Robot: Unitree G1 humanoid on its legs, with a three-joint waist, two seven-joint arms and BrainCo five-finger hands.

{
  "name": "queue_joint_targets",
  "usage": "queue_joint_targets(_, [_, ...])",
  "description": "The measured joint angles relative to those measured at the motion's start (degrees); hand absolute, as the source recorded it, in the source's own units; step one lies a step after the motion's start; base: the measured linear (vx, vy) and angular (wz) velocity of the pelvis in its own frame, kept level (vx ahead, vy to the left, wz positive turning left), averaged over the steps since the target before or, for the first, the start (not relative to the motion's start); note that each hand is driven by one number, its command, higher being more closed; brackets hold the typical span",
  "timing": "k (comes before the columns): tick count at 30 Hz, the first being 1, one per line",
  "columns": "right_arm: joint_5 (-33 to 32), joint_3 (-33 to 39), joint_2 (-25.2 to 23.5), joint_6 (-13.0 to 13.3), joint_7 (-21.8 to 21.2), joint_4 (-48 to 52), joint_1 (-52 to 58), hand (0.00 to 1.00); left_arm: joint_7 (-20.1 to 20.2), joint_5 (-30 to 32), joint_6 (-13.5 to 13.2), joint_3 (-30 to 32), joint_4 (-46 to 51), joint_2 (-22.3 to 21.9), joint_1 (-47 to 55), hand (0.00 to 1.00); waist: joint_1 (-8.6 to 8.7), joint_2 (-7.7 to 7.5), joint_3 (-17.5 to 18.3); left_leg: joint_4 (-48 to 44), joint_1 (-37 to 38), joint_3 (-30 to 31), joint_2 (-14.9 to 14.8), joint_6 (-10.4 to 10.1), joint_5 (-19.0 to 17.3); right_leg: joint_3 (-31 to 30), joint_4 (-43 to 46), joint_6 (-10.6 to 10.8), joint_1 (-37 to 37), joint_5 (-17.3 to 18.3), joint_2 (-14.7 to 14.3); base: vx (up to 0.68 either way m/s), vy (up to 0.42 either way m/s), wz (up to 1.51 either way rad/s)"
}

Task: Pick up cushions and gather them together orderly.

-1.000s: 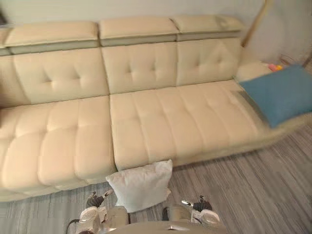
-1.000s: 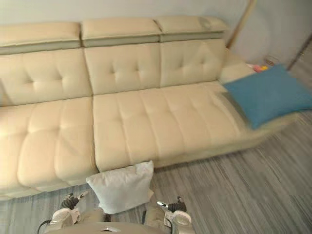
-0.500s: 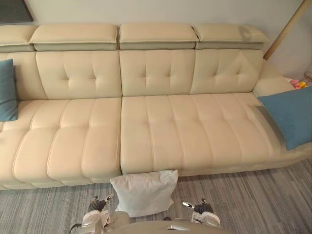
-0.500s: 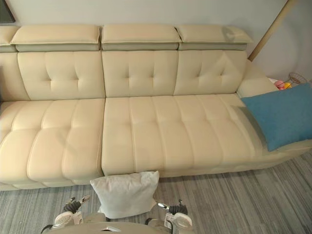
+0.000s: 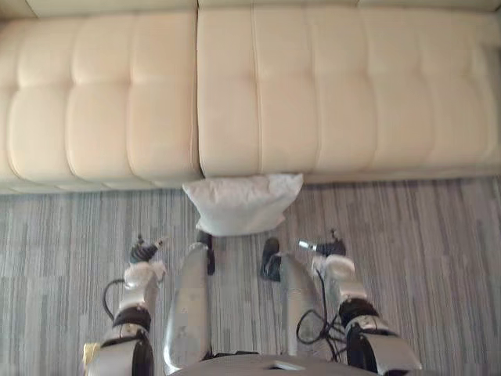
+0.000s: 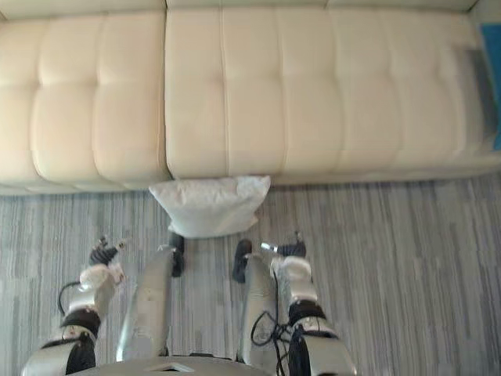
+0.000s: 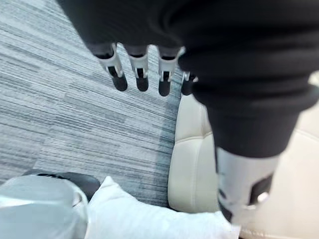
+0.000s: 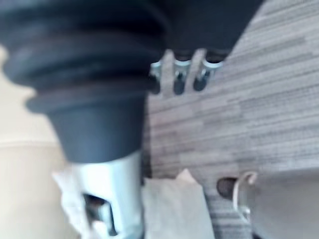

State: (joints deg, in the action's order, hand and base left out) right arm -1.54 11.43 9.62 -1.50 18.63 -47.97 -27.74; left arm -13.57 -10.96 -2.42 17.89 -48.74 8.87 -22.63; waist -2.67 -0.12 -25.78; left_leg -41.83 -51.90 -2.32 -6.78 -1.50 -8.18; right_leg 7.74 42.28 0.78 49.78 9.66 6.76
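Left hand point(image 5: 144, 253) and right hand point(image 5: 323, 249) hang low, fingers relaxed.

The left hand point(image 5: 144, 266) and right hand point(image 5: 332, 262) have silver fingers point(image 7: 140, 73) with dark tips. A black ribbed cover point(image 7: 239, 59) wraps the base of each thumb. The thumb point(image 7: 243, 191) is silver with dark insets. The arms point(image 5: 113, 356) are silver-grey with black bands.

Floor point(image 5: 438, 258): grey striped carpet. One white cushion point(image 5: 243, 202) lies on it, its back edge touching the front base of the cream sofa point(image 5: 329, 86), just right of the seam between two seat sections. A blue cushion point(image 6: 494, 78) rests on the sofa seat's far right end.
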Motion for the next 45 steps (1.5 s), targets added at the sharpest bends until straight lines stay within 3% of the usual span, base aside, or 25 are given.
queue_joint_targets(5, [-1.0,-0.73,2.51,-0.15,2.85,2.18,-10.11,0.0,-1.14,-1.37,-0.47,-0.03,2.72,0.85,-7.98,0.0,-0.19,-0.01,-4.27,-3.78,-11.09,-0.05,-0.38,0.07,1.51,-0.8,5.03,-0.08,11.68,-0.7,0.08,-0.03,-0.007,-0.03])
queue_joint_targets(10, [-0.77,-4.83,4.3,-0.2,6.49,8.98,-17.35,0.0,-3.65,-1.83,-0.7,-2.58,8.51,0.65,-12.63,0.0,-0.48,-0.04,-4.51,-6.89,-19.79,0.66,-0.55,-0.28,2.04,-0.77,9.45,-0.53,20.72,-0.3,0.29,-0.01,-0.004,0.02])
queue_joint_targets(16, [1.27,-10.18,3.85,-0.25,10.11,13.84,-22.81,0.0,-6.85,-1.13,-1.08,-7.59,14.39,0.12,-16.23,0.0,-0.64,-0.05,-4.51,-6.69,-23.85,0.84,-0.39,-0.79,2.87,-0.38,11.06,-0.32,25.5,0.34,0.73,-0.04,-0.009,0.08])
queue_joint_targets(17, [1.99,-11.12,3.75,-0.29,10.53,13.85,-23.25,1.0,-7.31,-1.1,-1.1,-8.66,14.54,0.06,-17.07,0.0,-0.57,-0.05,-4.51,-6.55,-24.02,0.85,-0.47,-0.8,3.01,-0.25,11.05,-0.32,25.65,0.34,0.75,-0.03,-0.008,0.08])
queue_joint_targets(18, [2.04,-11.71,3.09,-0.58,10.8,14.7,-23.54,1.0,-7.5,-0.82,-1.1,-10.13,14.61,-0.25,-18.26,0.0,-0.53,-0.05,-4.5,-6.0,-24.14,0.82,-0.38,-0.82,3.35,-0.23,11.02,-0.32,25.99,0.33,0.93,-0.02,-0.008,0.08])
queue_joint_targets(19, [2.29,-11.86,2.85,-0.9,11.25,15.65,-23.62,1.0,-7.67,0.18,-1.09,-10.64,14.85,-0.61,-18.87,1.0,-0.53,-0.05,-4.5,-5.69,-24.27,0.8,-0.35,-0.8,3.52,-0.27,10.99,-0.32,26.25,0.33,1.0,-0.01,-0.009,0.09])
queue_joint_targets(26, [4.27,-13.66,-0.65,-2.16,15.51,18.26,-27.26,1.0,-12.32,4.34,-0.58,-15.54,18.74,-4.63,-24.93,1.0,0.25,-0.05,-4.5,-4.89,-26.07,1.15,-0.28,-1.34,4.74,0.51,11.09,-1.02,28.11,0.02,1.04,0.0,-0.003,0.03])
queue_joint_targets(31, [4.03,-13.69,-0.63,-2.15,16.65,20.77,-26.4,1.0,-15.52,4.37,0.06,-15.07,19.96,-3.03,-25.15,1.0,0.87,-0.05,-4.48,-3.9,-26.24,1.76,-0.23,-1.83,5.25,0.89,10.66,-1.09,28.31,-0.02,0.96,0.0,-0.006,0.02])
queue_joint_targets(41, [2.98,-13.69,-1.74,-0.47,16.27,29.4,-21.84,1.0,-19.16,5.39,1.34,-13.52,27.61,-2.2,-25.05,1.0,1.69,-0.14,-4.39,-0.22,-25.28,2.26,-0.13,-2.75,7.69,2.02,8.68,-2.61,27.75,-1.02,0.87,-0.01,-0.02,0.04])
queue_joint_targets(45, [2.95,-13.7,-3.36,0.07,15.08,31.43,-18.56,1.0,-20.16,5.73,1.55,-14.03,31.27,-3.38,-23.18,1.0,2.16,-0.12,-4.35,1.61,-21.28,2.45,-0.25,-3.04,8.37,2.62,6.92,-2.98,23.85,-1.31,0.61,-0.02,-0.043,0.01])
